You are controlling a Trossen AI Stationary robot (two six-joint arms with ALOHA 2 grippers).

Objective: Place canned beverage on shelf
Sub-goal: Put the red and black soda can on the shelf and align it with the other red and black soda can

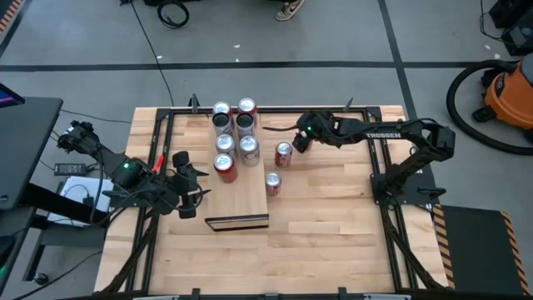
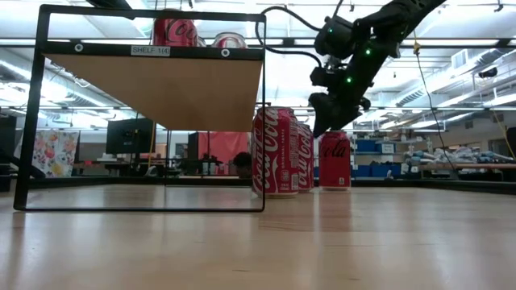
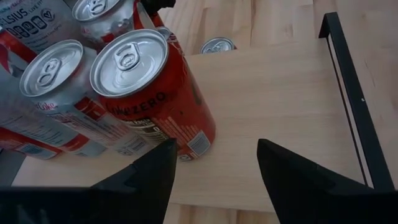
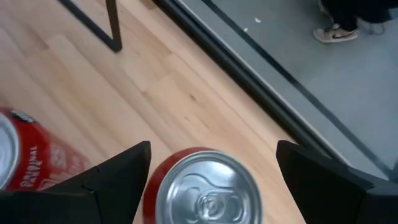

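Three cans stand on the table (image 1: 333,242) beside the shelf (image 1: 237,187), not yet placed. Your right gripper (image 4: 208,165) hovers directly over the farthest can (image 1: 284,154), fingers spread wide on either side of its lid, nothing held. Judgement: a rigid aluminium cylinder, smooth and slippery, moderately heavy if full, dentable under a hard squeeze. Take it across the mid-wall, below the rim, and keep it upright. The nearer cans wait just off the shelf edge. The shelf top carries seven cans clustered toward its far end. Your left gripper (image 3: 214,165) idles over the shelf beside a red can (image 3: 152,93), fingers apart and empty.
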